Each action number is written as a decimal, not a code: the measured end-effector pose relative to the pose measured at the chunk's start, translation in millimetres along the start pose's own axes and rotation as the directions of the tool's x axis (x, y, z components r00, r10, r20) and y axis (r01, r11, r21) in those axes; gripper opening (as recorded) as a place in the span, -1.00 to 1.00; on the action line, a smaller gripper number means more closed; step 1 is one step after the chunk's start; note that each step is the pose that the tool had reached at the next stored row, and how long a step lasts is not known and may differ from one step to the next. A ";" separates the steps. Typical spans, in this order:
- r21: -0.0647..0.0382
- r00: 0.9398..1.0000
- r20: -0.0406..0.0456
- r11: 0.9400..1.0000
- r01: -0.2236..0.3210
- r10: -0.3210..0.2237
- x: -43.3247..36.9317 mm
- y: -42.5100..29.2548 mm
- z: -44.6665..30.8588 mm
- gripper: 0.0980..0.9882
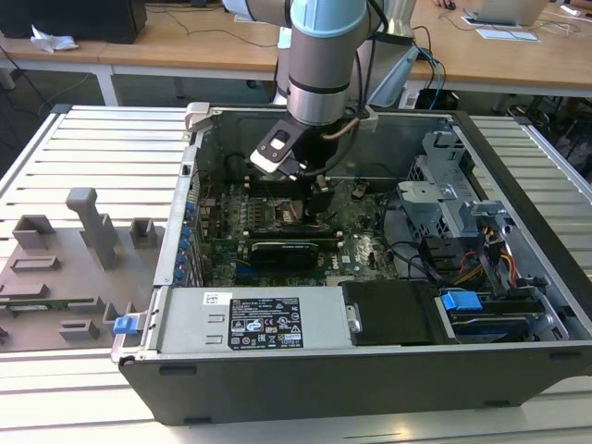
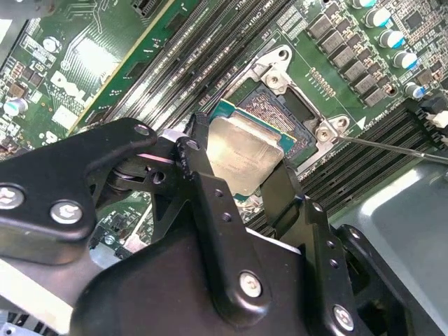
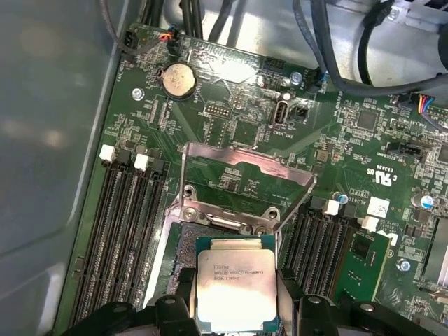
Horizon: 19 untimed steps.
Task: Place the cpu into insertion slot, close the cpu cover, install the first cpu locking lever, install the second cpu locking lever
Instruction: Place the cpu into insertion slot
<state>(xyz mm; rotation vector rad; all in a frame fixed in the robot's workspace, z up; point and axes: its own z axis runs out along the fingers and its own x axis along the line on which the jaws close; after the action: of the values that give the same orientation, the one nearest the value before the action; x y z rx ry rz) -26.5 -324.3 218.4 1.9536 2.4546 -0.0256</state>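
Cpu (image 2: 241, 152) is held by its two opposite edges between the black fingers (image 2: 203, 185) of the gripper (image 2: 243, 173), which is closed just to the chip's width. The chip's silvery face is turned up and it is carried over the insertion slot (image 2: 280, 112), covering part of it; the slot's contact field is left bare on one side. Whether the chip touches the slot cannot be told. In the first wrist view the cpu cover (image 3: 280, 172) is seen swung up on its hinge at the far edge of the insertion slot, with green board visible through its window. A thin metal rod (image 2: 392, 147) runs out from one corner of the slot. Long memory slots (image 3: 119, 231) are laid on both sides of the insertion slot, and a round button battery (image 3: 178, 79) sits beyond the raised cover. In the exterior view the slot's board is enclosed by an open computer case (image 1: 277, 379), set on a slatted table (image 1: 92, 139); grey fixtures (image 1: 92, 227) stand well apart from the slot, outside the case.
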 end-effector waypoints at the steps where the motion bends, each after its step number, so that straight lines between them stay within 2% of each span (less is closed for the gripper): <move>1: 0.000 1.000 0.000 1.000 -0.012 0.012 0.0 0.0 0.0 0.00; 11: 0.001 0.996 0.000 0.996 -0.086 0.086 0.0 0.0 0.0 0.00; 19: 0.002 0.988 0.000 0.988 -0.156 0.156 0.0 0.0 0.0 0.00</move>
<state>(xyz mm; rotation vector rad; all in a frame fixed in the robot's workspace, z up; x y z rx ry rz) -26.5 -324.3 218.4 2.1403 2.2942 -0.0279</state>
